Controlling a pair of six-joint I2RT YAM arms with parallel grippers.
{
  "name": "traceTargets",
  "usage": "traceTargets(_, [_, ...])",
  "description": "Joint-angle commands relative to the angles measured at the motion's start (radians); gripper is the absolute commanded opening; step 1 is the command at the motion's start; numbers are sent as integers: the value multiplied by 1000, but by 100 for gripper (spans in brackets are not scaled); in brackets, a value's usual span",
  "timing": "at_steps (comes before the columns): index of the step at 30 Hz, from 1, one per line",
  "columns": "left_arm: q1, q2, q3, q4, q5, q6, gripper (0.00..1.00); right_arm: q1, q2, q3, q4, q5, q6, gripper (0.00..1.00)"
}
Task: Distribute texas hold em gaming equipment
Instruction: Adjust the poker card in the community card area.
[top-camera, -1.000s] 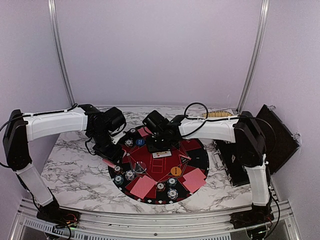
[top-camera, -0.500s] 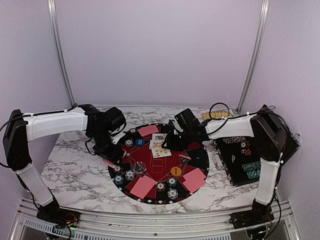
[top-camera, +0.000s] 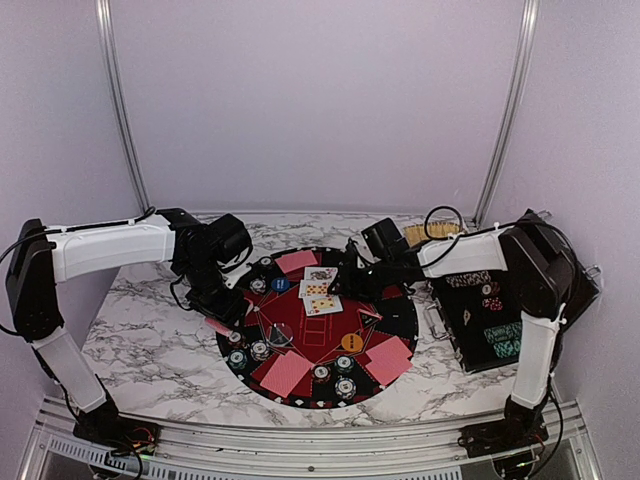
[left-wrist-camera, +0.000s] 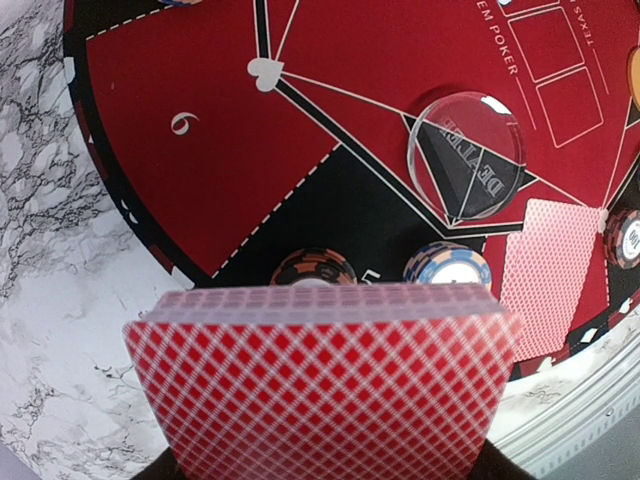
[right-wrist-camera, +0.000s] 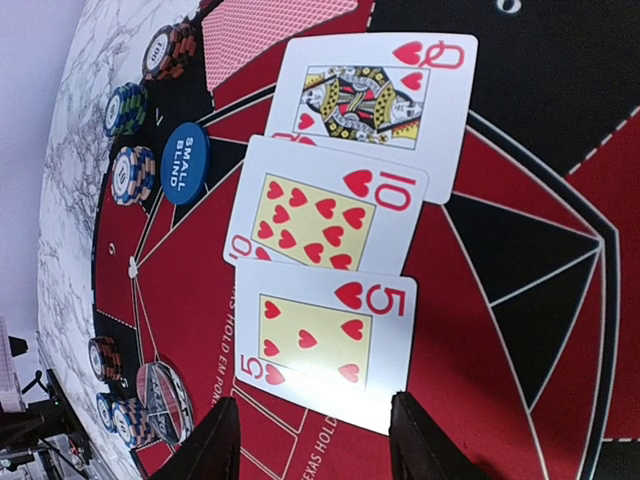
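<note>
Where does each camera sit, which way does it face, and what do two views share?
Top external: above and behind, facing down at the mat; left arm, right arm show.
Left wrist: faces down past the held deck to the dealer button; left tool barely shows.
Right wrist: faces down at the face-up cards; open right tool's fingers show.
Top and right wrist share those cards.

Overall light: bright, even and diffuse, from above.
Shadows: soft and faint under the arms on the white marble-patterned surface (top-camera: 150, 340).
Left wrist view: the thick deck of red lattice-backed cards (left-wrist-camera: 320, 390) is close and blurred; the clear round dealer button (left-wrist-camera: 466, 155) carries a small highlight.
Right wrist view: the three face-up white heart cards (right-wrist-camera: 335, 225) are sharp; the right hand (right-wrist-camera: 312, 430) is dark and soft-edged at the bottom.
</note>
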Motion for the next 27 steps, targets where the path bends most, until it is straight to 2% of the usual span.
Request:
traceTargets(1, [5, -20, 0, 5, 8, 2, 33, -9, 35, -3, 29, -29, 14, 50])
traceTargets(16, [4, -21, 0, 5, 10, 1, 33, -9, 62, -37, 47, -46, 44, 51])
traceTargets(27, [4, -20, 0, 5, 13, 1, 33, 36, 67, -48, 64, -61, 87, 51])
